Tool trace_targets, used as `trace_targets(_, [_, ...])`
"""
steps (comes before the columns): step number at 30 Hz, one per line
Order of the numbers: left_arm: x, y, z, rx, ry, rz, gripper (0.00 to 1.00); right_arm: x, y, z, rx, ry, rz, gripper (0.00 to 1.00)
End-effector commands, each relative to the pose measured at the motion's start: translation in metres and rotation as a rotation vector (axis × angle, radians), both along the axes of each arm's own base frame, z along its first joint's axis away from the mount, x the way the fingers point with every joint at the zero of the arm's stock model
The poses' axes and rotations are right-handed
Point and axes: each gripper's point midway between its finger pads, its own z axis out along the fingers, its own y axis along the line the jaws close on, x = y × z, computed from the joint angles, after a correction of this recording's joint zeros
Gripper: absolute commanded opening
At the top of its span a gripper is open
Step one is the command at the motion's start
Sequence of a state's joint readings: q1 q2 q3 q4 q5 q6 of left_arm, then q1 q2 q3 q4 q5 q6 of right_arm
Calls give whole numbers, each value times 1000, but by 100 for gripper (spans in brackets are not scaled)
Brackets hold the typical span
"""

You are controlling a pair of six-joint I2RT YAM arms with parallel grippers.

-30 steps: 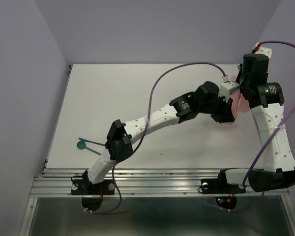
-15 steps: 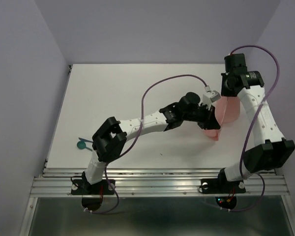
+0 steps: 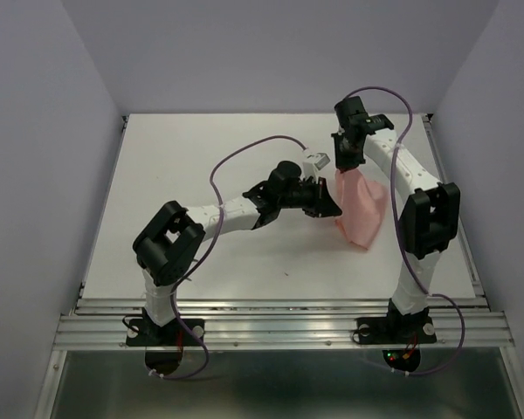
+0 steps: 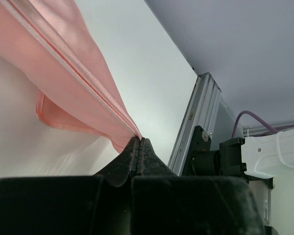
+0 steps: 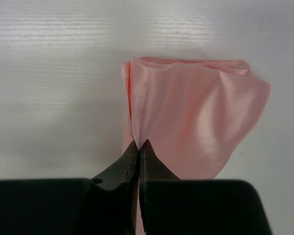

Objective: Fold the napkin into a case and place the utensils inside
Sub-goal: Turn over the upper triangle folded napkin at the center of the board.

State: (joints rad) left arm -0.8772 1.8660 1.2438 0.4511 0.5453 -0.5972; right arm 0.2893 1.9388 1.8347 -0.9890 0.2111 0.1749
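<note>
Napkin (image 3: pixel 365 214) hauled over, draped ahead of left gripper (image 4: pixel 139 142) and right gripper (image 5: pixel 138 144), jaws clamped on its edge; fold probably starting.

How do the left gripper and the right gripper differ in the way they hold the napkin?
The left gripper pinches a hemmed edge of the napkin, which runs away as a stretched band; the right gripper pinches a gathered spot, and the cloth fans out in creases. From above, the left gripper is at the napkin's left side, the right gripper at its far end. Both are shut on it.
</note>
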Motion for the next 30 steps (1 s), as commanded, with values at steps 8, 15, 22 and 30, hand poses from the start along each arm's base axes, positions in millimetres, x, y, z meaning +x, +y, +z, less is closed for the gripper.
trace_targets(8, [-17, 10, 68, -126, -65, -89, 0, 71, 21, 87, 234, -402, -96, 1])
trace_targets(15, [-21, -7, 80, -89, -113, -100, 0, 43, -45, 149, 251, -563, -254, 1])
trace_targets(22, [-56, -59, 107, -99, -152, -208, 0, -9, -118, 196, 194, -688, -384, 1])
trace_targets(30, [-125, -106, 143, -175, -180, -405, 0, -50, -154, 235, 70, -708, -408, 1])
